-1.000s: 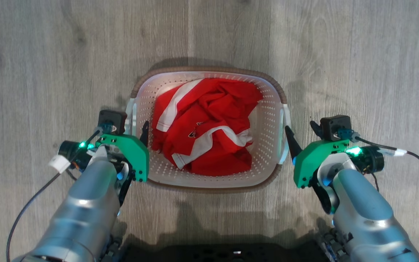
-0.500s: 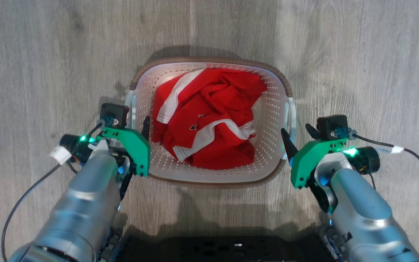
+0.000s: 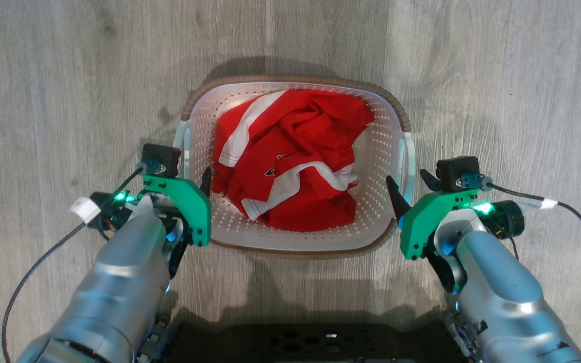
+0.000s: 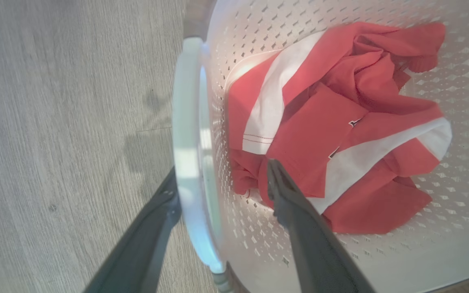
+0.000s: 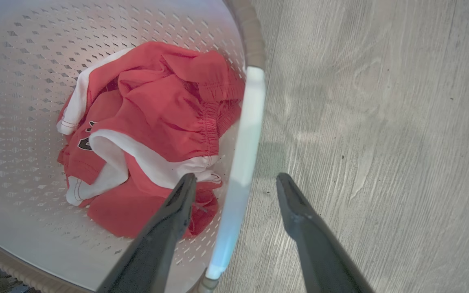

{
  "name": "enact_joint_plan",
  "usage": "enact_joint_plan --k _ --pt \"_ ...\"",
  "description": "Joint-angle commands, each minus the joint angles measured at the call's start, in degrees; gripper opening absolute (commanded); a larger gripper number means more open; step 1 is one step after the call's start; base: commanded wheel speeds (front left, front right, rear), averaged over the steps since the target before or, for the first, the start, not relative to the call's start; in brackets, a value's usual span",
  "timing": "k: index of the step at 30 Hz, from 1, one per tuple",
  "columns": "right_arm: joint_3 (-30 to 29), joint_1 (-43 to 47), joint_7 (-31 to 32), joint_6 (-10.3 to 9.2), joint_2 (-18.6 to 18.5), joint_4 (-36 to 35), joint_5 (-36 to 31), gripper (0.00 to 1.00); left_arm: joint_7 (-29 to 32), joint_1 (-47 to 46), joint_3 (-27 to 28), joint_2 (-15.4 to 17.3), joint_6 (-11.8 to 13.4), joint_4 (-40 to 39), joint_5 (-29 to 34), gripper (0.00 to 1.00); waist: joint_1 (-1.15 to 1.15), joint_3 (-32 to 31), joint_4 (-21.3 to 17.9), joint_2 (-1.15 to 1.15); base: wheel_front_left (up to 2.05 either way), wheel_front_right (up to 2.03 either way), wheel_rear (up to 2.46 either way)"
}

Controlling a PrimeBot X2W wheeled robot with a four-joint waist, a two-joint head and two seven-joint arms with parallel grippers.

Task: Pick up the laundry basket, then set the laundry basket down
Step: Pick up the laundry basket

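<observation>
- Cream-white plastic with rows of small perforations forms the laundry basket (image 3: 371, 151). It has a rounded-rectangular shape, a woven brown rim and a white loop handle on each short side.
- It lies centred in the head view, straight ahead of the robot and between the two arms. Whether its base touches the floor cannot be told.
- A crumpled red garment (image 3: 290, 156) with white bands fills most of its bottom.
- The left gripper (image 4: 221, 171) straddles the left handle (image 4: 185, 134). One dark finger is outside against the handle and the other is inside the basket, just over the red cloth. The jaws are spread wide and clamp nothing.
- The right gripper (image 5: 235, 177) straddles the right handle (image 5: 244, 150) in the same way, with one finger inside and one outside. A gap shows on both sides of the handle, so it is spread and grips nothing.
- Both silver forearms, left (image 3: 119, 282) and right (image 3: 502, 292), rise from the bottom corners of the head view. They angle inward towards the basket, their green wrist brackets level with its near half.
- Black cables trail outward from each wrist.
- Grey wood-grain floor (image 3: 68, 75) surrounds the basket, and the robot's dark base (image 3: 310, 345) is at the bottom edge.
</observation>
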Motion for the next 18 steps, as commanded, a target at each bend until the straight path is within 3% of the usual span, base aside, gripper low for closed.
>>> enact_joint_plan --k 1,11,12,13,14,18 --pt "1.2 2.0 0.0 0.4 0.6 -1.1 -0.2 1.0 0.0 0.0 0.5 1.3 0.3 -0.4 -0.6 1.0 0.0 0.1 0.1 0.0 0.0 0.0 0.0" --pt "-0.1 2.4 0.4 0.4 0.6 -2.2 -1.7 1.0 -0.4 -0.3 -2.9 1.3 0.7 -1.8 -5.1 1.0 0.0 1.0 0.9 0.0 0.0 0.0 0.0" --pt "-0.2 2.5 0.5 0.4 0.6 -2.3 -1.8 0.78 -0.4 -0.3 -3.4 1.3 0.6 -2.0 -5.5 1.0 0.0 1.1 0.9 0.0 0.0 0.0 0.0" --pt "-0.3 2.6 0.6 0.4 0.6 -2.4 -1.8 0.2 -0.4 -0.3 -3.8 1.3 0.5 -2.1 -6.0 0.91 0.0 1.1 1.0 0.0 0.0 0.0 0.0" --pt "-0.5 2.8 1.0 0.4 0.6 -2.5 -1.8 0.0 -0.5 -0.2 -4.5 1.3 0.4 -2.4 -7.0 0.0 0.0 1.1 1.0 0.0 0.0 0.0 0.0" --pt "-0.9 2.9 1.4 0.4 0.6 -2.8 -1.8 0.0 -0.6 -0.5 -6.1 1.3 0.1 -2.5 -8.6 0.0 0.0 1.2 1.0 0.0 0.0 0.0 0.0"
